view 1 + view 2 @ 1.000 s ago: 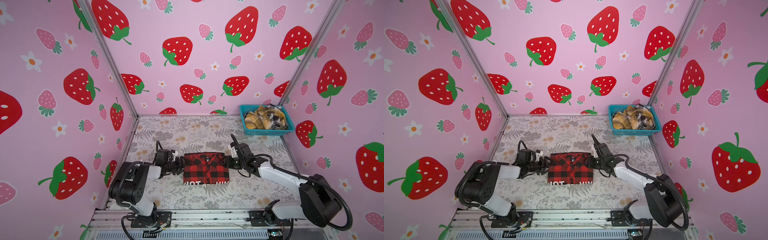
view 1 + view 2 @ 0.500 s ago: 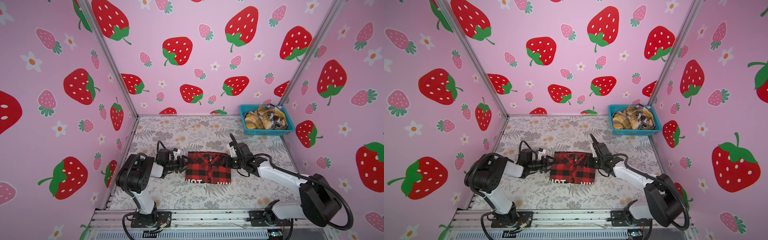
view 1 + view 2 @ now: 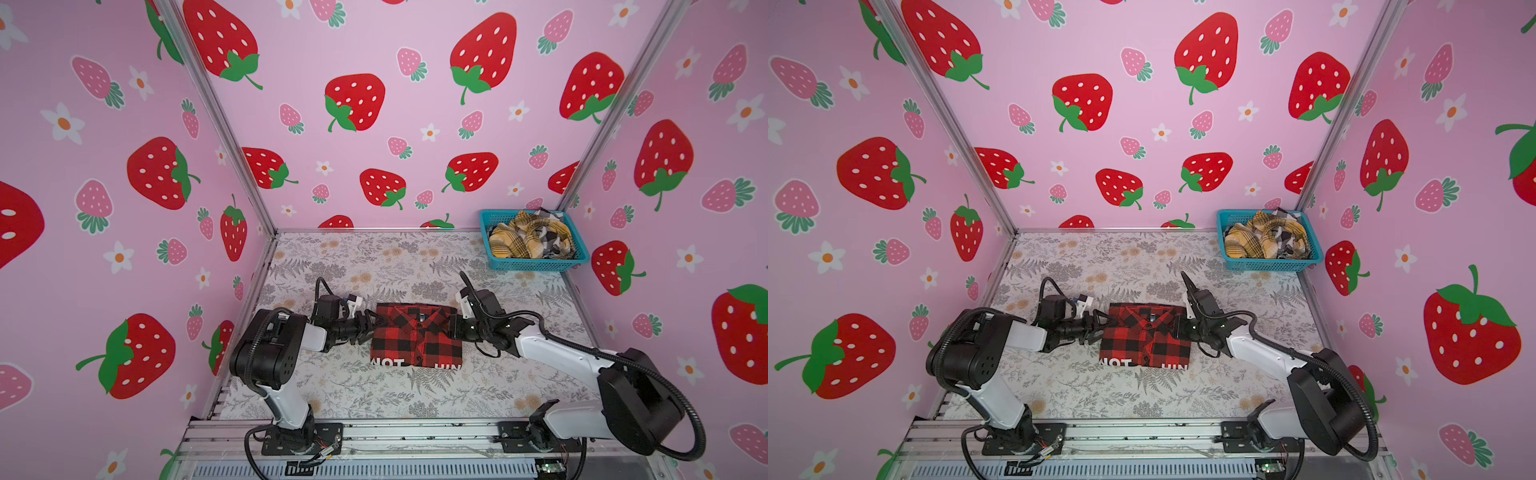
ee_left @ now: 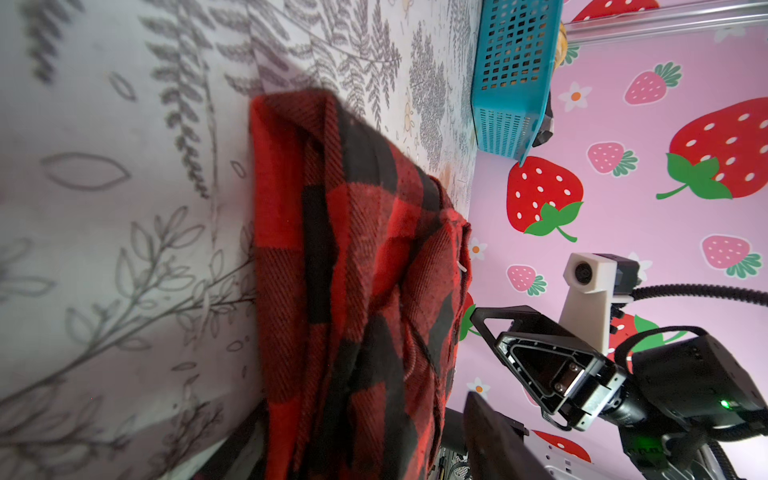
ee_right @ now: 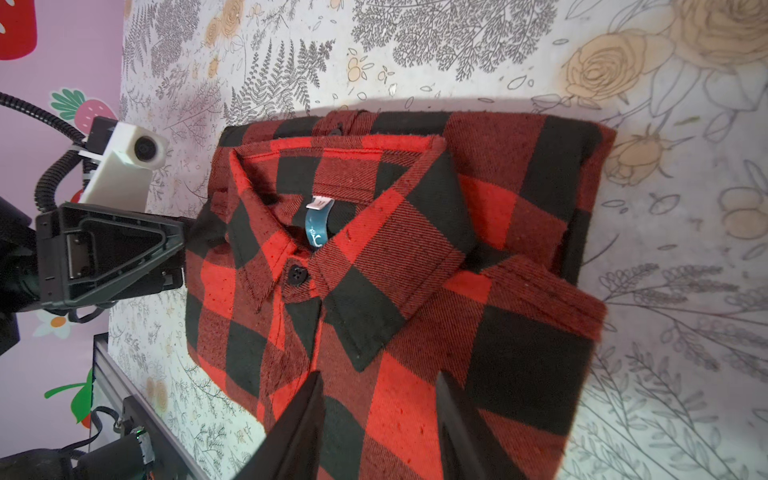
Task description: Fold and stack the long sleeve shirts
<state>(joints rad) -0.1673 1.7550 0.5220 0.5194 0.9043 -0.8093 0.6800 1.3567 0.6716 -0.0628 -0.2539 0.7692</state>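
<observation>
On the red-and-black shirt (image 3: 417, 337), white lettering (image 3: 388, 362) at the near hem folds under; we read only fragments. Behind it, the black-white shirt (image 3: 556, 243) lies mostly buried in the basket (image 3: 536, 264). The left gripper (image 3: 370, 325) has its fingers (image 4: 494, 440) cropped at the shirt's side; possibly they pinch it.

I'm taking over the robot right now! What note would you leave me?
Hands: the left end effector straddles the left edge of the red shirt; grip unclear. The right end effector is open over its right edge.
Things: red shirt folded, collar up, mid-table. The yellow shirt and black-and-white shirt lie crumpled in the basket, back right.
Done: one shirt folded.
Left: fold the other two, stack all three.
</observation>
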